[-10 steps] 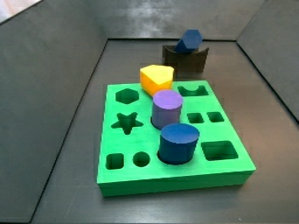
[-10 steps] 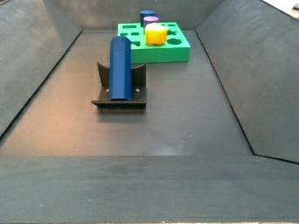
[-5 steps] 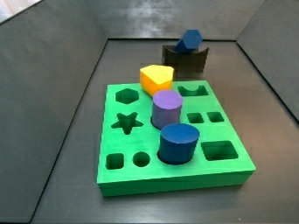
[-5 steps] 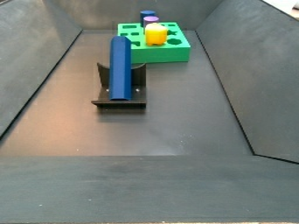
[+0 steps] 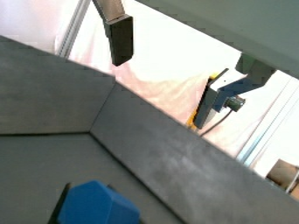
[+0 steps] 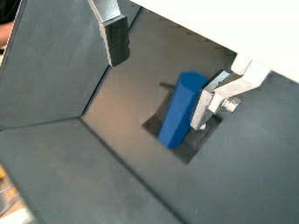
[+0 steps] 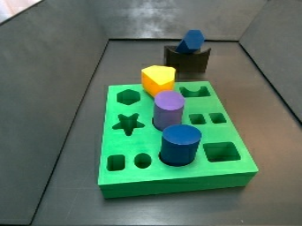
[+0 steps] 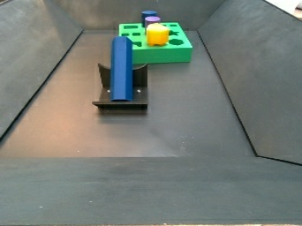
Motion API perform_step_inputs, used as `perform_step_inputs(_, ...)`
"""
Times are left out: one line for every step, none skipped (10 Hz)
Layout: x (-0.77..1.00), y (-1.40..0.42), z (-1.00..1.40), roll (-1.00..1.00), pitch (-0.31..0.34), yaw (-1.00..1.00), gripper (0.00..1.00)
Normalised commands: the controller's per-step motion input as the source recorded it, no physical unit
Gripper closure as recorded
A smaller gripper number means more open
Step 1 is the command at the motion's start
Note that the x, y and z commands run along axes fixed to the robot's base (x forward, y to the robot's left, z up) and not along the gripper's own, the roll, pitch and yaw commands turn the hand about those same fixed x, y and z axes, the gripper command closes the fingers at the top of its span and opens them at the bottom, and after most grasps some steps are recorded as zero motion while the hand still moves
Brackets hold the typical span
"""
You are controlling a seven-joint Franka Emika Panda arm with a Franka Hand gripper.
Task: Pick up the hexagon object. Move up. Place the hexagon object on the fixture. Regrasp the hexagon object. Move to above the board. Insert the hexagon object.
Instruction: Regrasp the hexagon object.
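Note:
The hexagon object (image 8: 122,66) is a slim blue prism leaning at a slant in the dark fixture (image 8: 120,95), apart from the green board (image 8: 177,53). Both side views show it, one with its hexagonal top (image 7: 192,40) above the fixture (image 7: 189,62) behind the board (image 7: 230,172). The arm does not appear in either side view. In both wrist views my gripper (image 6: 172,63) is open, high above the prism (image 6: 179,109), with nothing between its fingers (image 6: 114,39). A wrist view catches only the prism's blue end (image 5: 100,206) beyond the gripper (image 5: 184,52).
On the board stand a yellow peg (image 7: 158,79), a purple cylinder (image 7: 168,110) and a stout dark-blue cylinder (image 7: 181,144). Star, hexagon, square and round holes stay open in its top. Sloping dark bin walls (image 8: 48,62) enclose the floor.

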Motion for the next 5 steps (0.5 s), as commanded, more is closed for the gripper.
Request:
perform_step_inputs(0.15, -0.06, -0.01, 0.40, 0.159, 0.30, 0.00)
perform_step_inputs(0.17, -0.05, 0.00, 0.25, 0.098, 0.29, 0.00)
perform_step_inputs(0.16, -0.05, 0.00, 0.21, 0.068, 0.29, 0.00)
perform_step_inputs(0.14, -0.06, -0.01, 0.19, 0.021, 0.26, 0.00)
perform_step_inputs(0.13, -0.06, -0.01, 0.19, 0.006, 0.23, 0.00)
